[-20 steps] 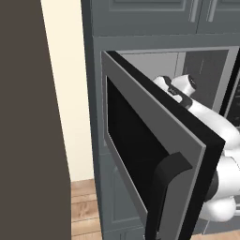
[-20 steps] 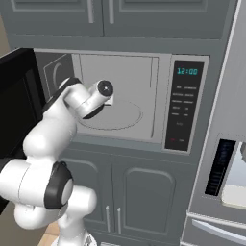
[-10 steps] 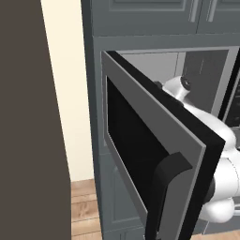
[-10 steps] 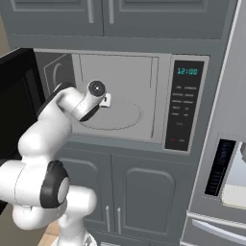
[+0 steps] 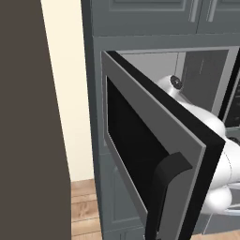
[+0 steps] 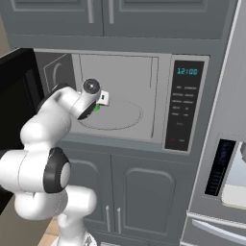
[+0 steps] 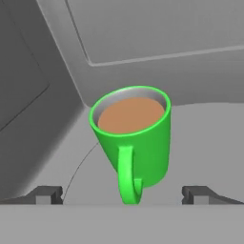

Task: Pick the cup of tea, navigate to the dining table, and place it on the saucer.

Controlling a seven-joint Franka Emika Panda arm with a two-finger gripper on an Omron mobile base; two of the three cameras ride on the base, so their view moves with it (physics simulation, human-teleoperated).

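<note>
The cup of tea (image 7: 136,143) is a bright green mug with brown liquid, standing on the microwave's floor with its handle turned toward the hand. My gripper (image 7: 122,194) is open. Its two dark fingertips (image 7: 47,194) stand wide apart on either side of the mug's base and do not touch it. From the right base view a sliver of the green cup (image 6: 96,108) peeks out behind my wrist inside the microwave's left half. The dining table and the saucer are out of view.
The microwave (image 6: 120,77) is built into dark grey cabinets, with its door (image 5: 154,154) swung wide open to the left of my arm. A glass turntable (image 6: 117,115) lies on its floor and a control panel (image 6: 185,103) sits at its right. A fridge (image 6: 226,168) stands further right.
My arm has reached deeper into the microwave, and the wrist has shifted toward the cavity's left side. The gripper has stayed open.
</note>
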